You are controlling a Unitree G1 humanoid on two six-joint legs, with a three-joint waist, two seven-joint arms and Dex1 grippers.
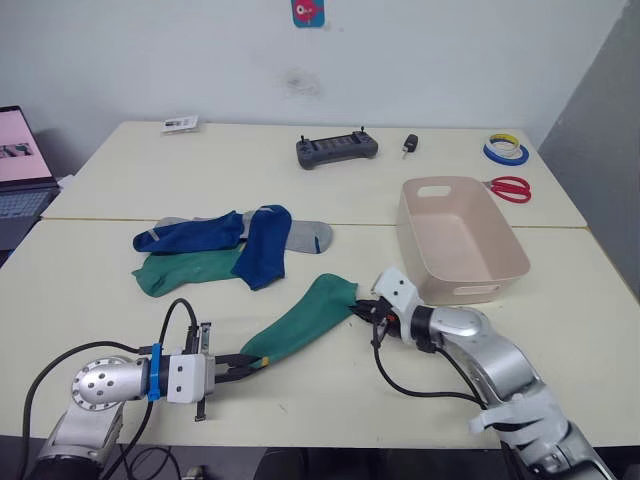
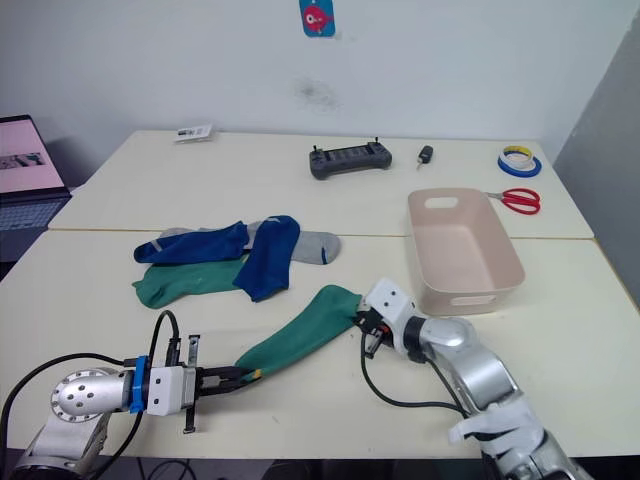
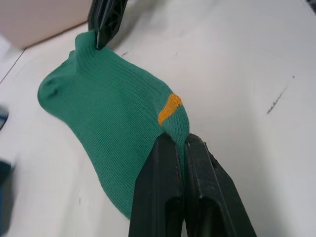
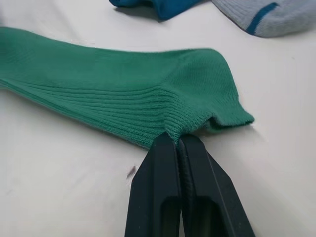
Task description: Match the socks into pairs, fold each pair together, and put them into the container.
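At about eight o'clock on the desk (image 1: 90,270), the left pincer (image 1: 246,363) has its fingers pressed together on the toe end of a green sock (image 1: 300,322), just by its orange mark (image 3: 169,108). The sock lies stretched flat from there toward two o'clock, where the right pincer (image 1: 363,306) pinches its ribbed cuff the same way.

At ten o'clock from that sock sits the remaining heap: a second green sock (image 1: 185,270) at the bottom, two blue socks (image 1: 230,240) crossing over it, and a grey sock (image 1: 308,236) poking out toward the right. Only one grey sock can be made out clearly; a second may lie under the blue ones.

At three o'clock stands the pink bin (image 1: 505,262), with nothing inside.

As a judgement, the task is barely begun: no pair is matched, folded or binned, and this green sock has yet to meet its partner.
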